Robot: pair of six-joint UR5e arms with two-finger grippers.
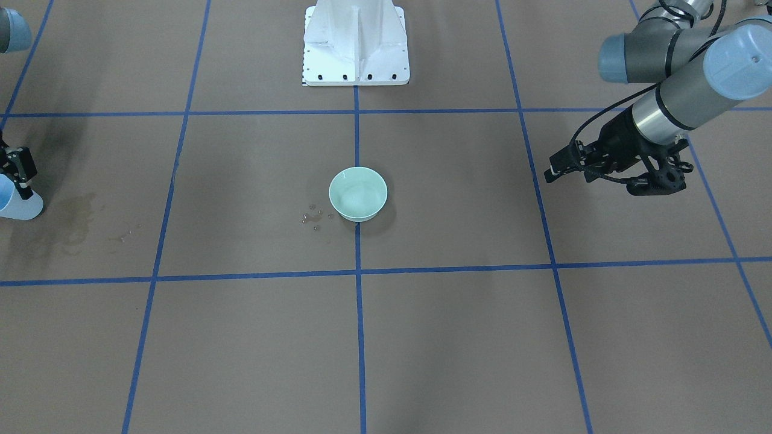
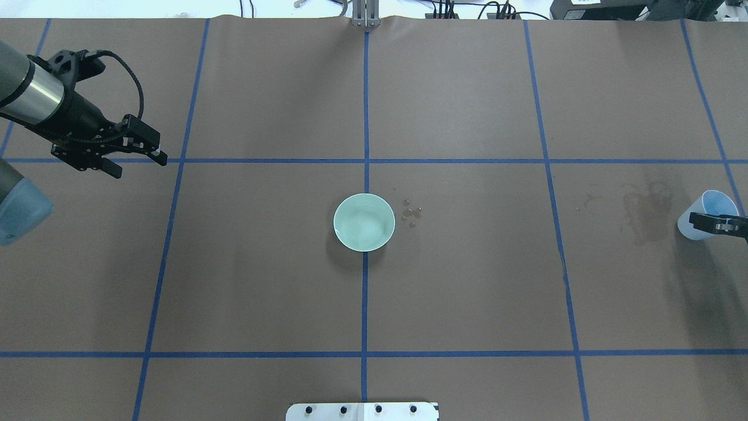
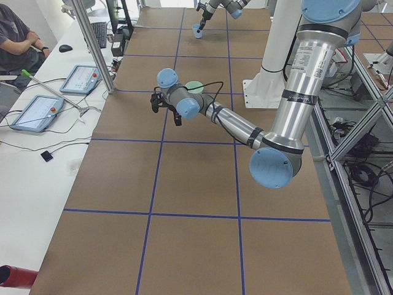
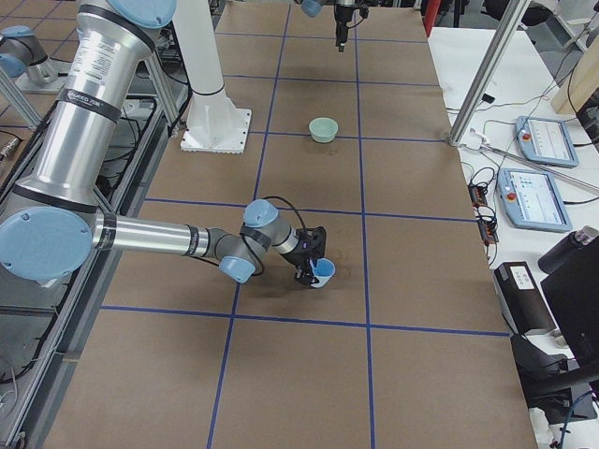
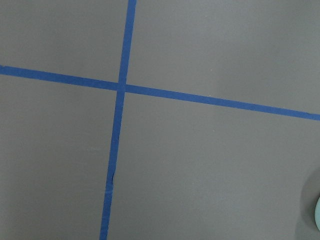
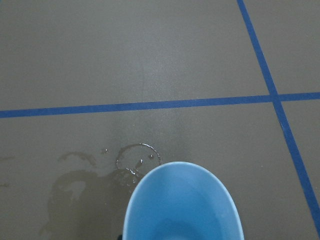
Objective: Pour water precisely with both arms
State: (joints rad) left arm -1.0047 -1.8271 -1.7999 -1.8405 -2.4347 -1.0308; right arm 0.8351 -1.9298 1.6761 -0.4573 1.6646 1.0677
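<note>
A mint green bowl (image 1: 357, 193) (image 2: 364, 222) stands at the table's centre, and its inside shines faintly. Small water drops (image 2: 411, 213) (image 1: 313, 217) lie on the paper beside it. My right gripper (image 2: 717, 224) (image 1: 21, 181) is shut on a light blue cup (image 2: 710, 207) (image 6: 182, 205) at table level, far to my right. I cannot tell whether the cup holds water. A wet stain (image 2: 646, 210) (image 6: 95, 185) lies next to the cup. My left gripper (image 2: 140, 164) (image 1: 550, 172) hangs open and empty above the table, far to the left of the bowl.
The white bolted pedestal (image 1: 356, 45) stands at the robot's edge of the table. Blue tape lines (image 2: 365, 161) grid the brown paper. Tablets (image 3: 80, 77) and a seated person (image 3: 15, 40) are on a side bench beyond the far edge.
</note>
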